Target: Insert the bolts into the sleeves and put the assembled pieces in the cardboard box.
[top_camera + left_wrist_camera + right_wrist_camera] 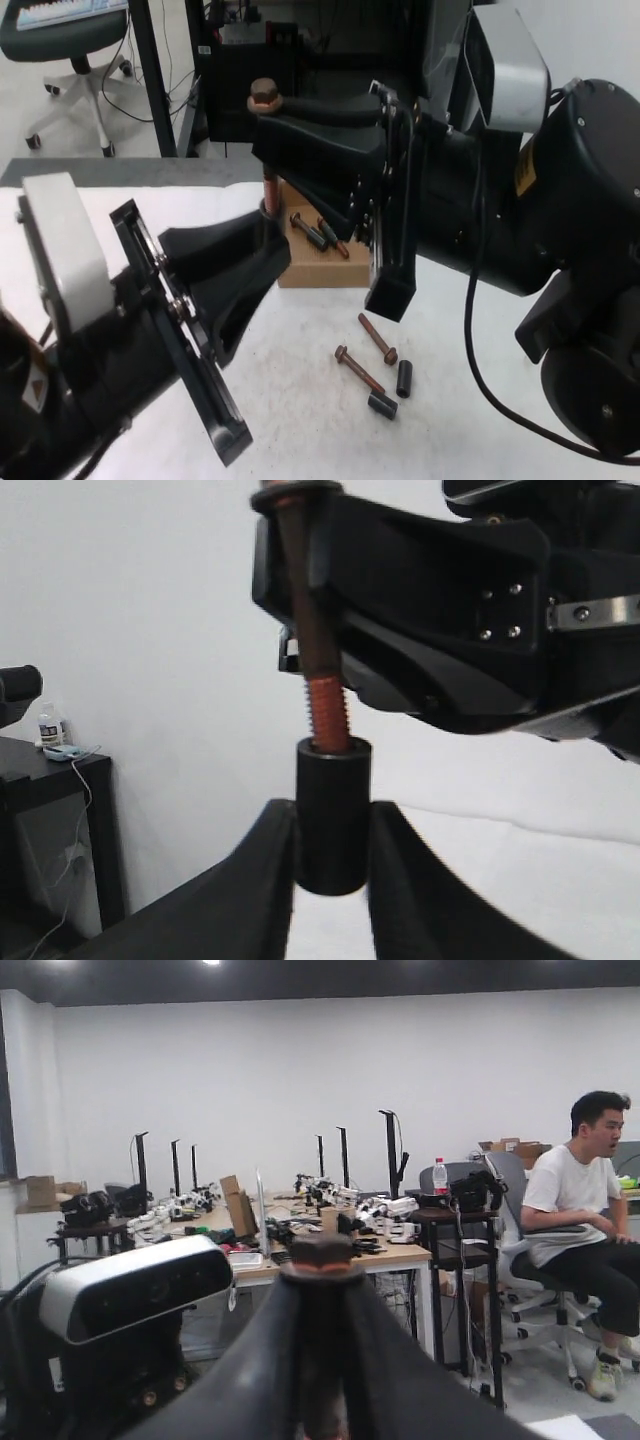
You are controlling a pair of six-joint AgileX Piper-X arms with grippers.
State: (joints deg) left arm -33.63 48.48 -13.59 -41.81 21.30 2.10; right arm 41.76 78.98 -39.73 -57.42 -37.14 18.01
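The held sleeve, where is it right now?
The sleeve stands upright between the left gripper's fingers in the left wrist view, with the right gripper's bolt tip entering its top.

Copper bolt [308, 620] tip in black sleeve [333, 815]

bolt [308, 625] tip at sleeve [333, 815] top | loose bolts [359, 369] before cardboard box [320, 272]

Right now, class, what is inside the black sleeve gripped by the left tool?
The threaded end of the bolt enters the top opening of the sleeve, held in the left tool. The sleeve's wall hides how deep the bolt reaches and anything beneath it.
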